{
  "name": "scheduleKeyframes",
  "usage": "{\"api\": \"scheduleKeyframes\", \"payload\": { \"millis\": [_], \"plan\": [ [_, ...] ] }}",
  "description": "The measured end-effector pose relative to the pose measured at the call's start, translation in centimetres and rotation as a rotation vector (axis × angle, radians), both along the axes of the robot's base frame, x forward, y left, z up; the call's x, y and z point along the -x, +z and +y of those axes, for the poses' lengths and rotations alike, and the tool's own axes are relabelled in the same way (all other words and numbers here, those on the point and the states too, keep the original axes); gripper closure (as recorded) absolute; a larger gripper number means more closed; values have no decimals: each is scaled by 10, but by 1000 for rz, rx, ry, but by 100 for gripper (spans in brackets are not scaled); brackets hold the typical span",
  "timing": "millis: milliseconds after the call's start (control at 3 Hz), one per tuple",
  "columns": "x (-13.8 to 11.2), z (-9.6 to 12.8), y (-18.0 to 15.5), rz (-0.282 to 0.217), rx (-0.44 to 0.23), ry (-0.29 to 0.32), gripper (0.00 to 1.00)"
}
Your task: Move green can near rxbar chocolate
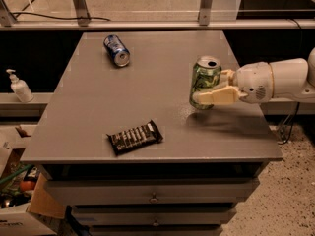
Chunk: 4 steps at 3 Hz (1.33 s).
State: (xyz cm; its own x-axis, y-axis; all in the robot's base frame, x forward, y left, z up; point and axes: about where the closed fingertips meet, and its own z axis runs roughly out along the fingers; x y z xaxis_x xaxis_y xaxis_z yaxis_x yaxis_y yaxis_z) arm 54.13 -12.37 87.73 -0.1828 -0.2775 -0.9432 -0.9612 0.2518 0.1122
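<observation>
The green can (pixel 204 80) is upright, with pale swirls and a silver top, held over the right side of the grey table (pixel 98 112). My gripper (pixel 209 90) reaches in from the right on a white arm and is shut on the can, one cream finger (pixel 216 98) across its front. The can seems slightly above the tabletop. The rxbar chocolate (pixel 135 137), a dark wrapper with white lettering, lies flat near the front edge, to the left of and nearer than the can.
A blue can (pixel 116 50) lies on its side at the back left of the table. Drawers sit under the tabletop. A soap dispenser (pixel 18 86) stands on a ledge at left. Boxes and clutter are on the floor at lower left.
</observation>
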Motion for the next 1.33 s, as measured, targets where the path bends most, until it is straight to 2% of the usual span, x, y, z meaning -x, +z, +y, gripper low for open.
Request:
{"api": "scheduleKeyframes", "payload": {
  "millis": [1000,1333],
  "plan": [
    [50,55,-16,-25,20,118,100],
    [53,65,-35,-32,33,129,100]
  ]
}}
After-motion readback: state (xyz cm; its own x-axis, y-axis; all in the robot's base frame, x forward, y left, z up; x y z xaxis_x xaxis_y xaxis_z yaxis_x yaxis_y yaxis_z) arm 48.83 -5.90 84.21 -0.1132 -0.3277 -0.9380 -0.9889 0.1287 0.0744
